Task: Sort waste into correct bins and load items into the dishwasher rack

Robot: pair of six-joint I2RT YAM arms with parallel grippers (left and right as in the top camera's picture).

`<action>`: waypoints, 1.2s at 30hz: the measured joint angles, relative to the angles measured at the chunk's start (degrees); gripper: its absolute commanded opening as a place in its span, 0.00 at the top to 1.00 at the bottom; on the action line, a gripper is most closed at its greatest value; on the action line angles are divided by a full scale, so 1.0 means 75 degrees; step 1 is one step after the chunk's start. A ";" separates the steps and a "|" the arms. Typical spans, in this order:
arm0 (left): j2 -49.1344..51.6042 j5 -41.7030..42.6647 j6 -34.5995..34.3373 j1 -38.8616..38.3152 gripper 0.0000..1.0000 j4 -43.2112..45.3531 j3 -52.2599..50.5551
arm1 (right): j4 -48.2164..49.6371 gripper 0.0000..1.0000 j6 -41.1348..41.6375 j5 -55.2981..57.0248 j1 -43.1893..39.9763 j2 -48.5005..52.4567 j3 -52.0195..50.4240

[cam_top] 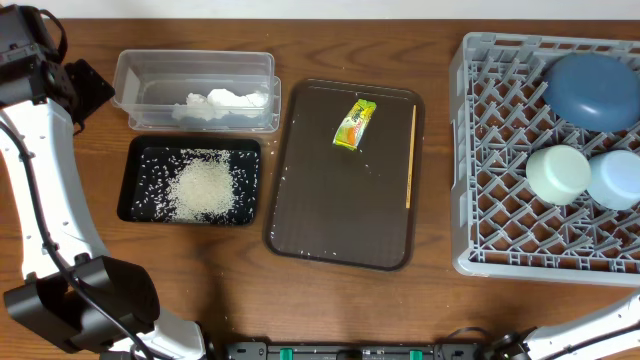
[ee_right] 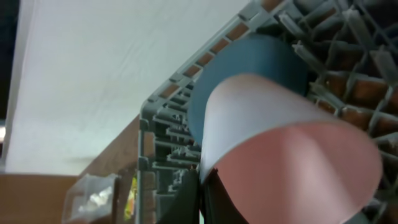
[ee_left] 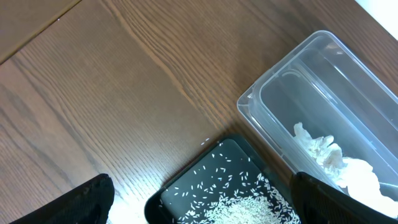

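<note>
Far off to the left of the brown serving tray [cam_top: 330, 215], the left hand [ee_left: 202, 202] hovers with its fingers spread wide and nothing between them, looking down on the corner where the two bins meet. Left of the serving tray on the far side, the clear tub [cam_top: 195, 56] has the crumpled tissue [cam_top: 225, 102] inside, so that one looks sorted. Left of it on the near side, the black tray [cam_top: 125, 185] holds the heap of rice [cam_top: 205, 185], with loose grains scattered around the pile, and that job looks mostly done too. On the serving tray itself there is work left: the yellow-green wrapper [cam_top: 354, 124] lies near its far edge, the thin wooden stick [cam_top: 411, 155] runs along its right side, and a few stray grains dot its surface. To the right of the serving tray, the dishwasher rack [cam_top: 500, 150] on the tabletop [cam_top: 350, 305] already carries the dark blue plate [cam_top: 592, 90], the mint green bowl [cam_top: 558, 173] and the light blue bowl [cam_top: 615, 178]. Further right again, outside the overhead view, the right hand [ee_right: 202, 186] is closed tight and appears to pinch the wall of the pinkish-white cup [ee_right: 292, 149], carried over the rack. By my reckoning the cup goes in next, then the stick, and the wrapper needs a bin.
</note>
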 measured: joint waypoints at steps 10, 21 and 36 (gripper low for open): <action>0.0000 0.0000 0.0000 0.0000 0.08 0.0003 0.0003 | 0.2667 0.99 -0.0052 -0.1993 0.0015 0.0000 -0.2192; 0.0000 0.0000 0.0000 0.0000 0.08 0.0000 0.0003 | 0.2725 0.99 0.0149 -0.2066 -0.0530 0.0000 -0.2582; 0.0000 0.0000 0.0003 0.0000 0.08 0.0000 0.0000 | 0.3212 0.99 0.0061 -0.1789 -0.0525 0.0000 -0.2929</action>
